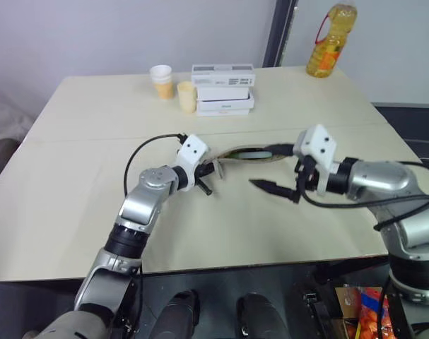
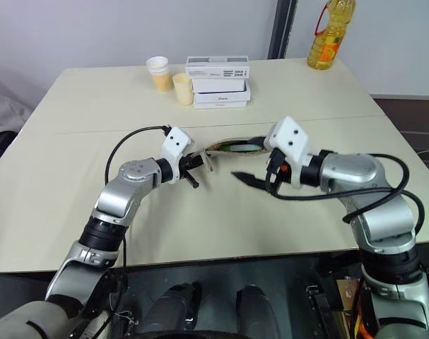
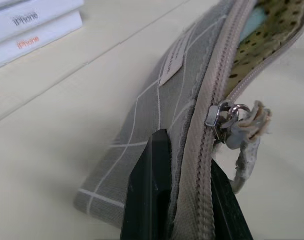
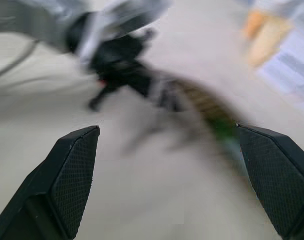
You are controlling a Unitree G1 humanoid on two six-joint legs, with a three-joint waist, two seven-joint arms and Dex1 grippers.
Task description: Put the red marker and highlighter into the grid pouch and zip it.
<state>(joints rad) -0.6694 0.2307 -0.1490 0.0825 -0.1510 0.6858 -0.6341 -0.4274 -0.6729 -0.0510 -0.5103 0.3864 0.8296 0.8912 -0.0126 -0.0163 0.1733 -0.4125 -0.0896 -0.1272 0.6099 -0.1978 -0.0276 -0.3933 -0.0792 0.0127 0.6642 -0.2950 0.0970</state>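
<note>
**Pouch Held, Zipper Wide Open**

Left gripper (image 3: 184, 200) pinched tight on one end of the grid pouch (image 3: 157, 115), right by the zipper. Pouch held up over the middle of the table (image 1: 73, 176), mouth gaping, spotted lining showing inside. Zipper pull tab (image 3: 244, 132) hanging at the pinched end, so no zipping done yet.

Right gripper (image 1: 276, 188) just beside the other end of the pouch, jaws spread wide, holding nothing.

Something green and pale peeking out of the open mouth (image 2: 244, 147). Most likely the highlighter, already inside. No clear sight of the red marker; maybe deep in the pouch, but too hidden to tell.

Stacked white boxes (image 1: 223, 90), two paper cups (image 1: 174, 86) and an oil bottle (image 1: 330, 41) far back on the table, well out of the way.

Possible trouble from here:
- Pouch sliding or folding up when the tab gets pulled, if held at one end only.
- Zipper jamming on the highlighter, if sticking up into the mouth.
- Tab small and floppy, so easy to miss or drop.
- Pens tipping out, if the pouch gets tilted before closing.
</note>
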